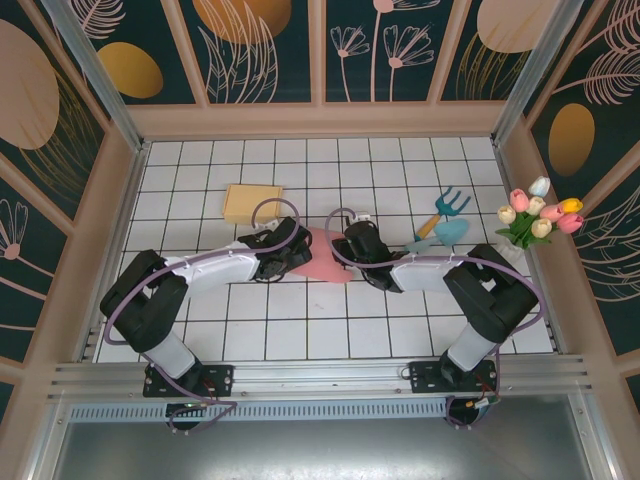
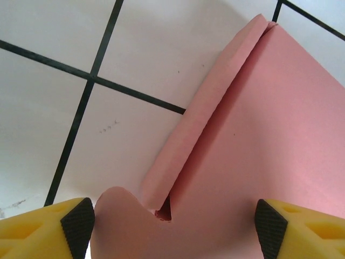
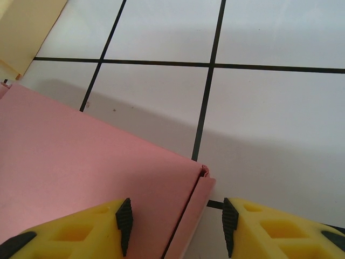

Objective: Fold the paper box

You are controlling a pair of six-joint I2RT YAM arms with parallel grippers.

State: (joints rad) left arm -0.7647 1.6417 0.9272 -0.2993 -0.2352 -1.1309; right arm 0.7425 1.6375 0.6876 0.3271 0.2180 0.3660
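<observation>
Black-and-white left arm (image 1: 205, 268) and right arm (image 1: 430, 270), 2 looping purple cables (image 1: 270, 201), yellow jaws, black pads (image 2: 78, 220)

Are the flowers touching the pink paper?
Apart. The top view shows white tiles and the right arm between the flowers and the pink paper.

No legible text or labels

I'm looking down on a desk (image 1: 330, 330) tiled white with thin black grid lines, evenly lit. Around the desk stand walls (image 1: 270, 50) of dark teal panels printed with peach and gold leaves and flowers, framed in pale peach strips. Along the desk's near edge runs an aluminium rail (image 1: 320, 378).
</observation>
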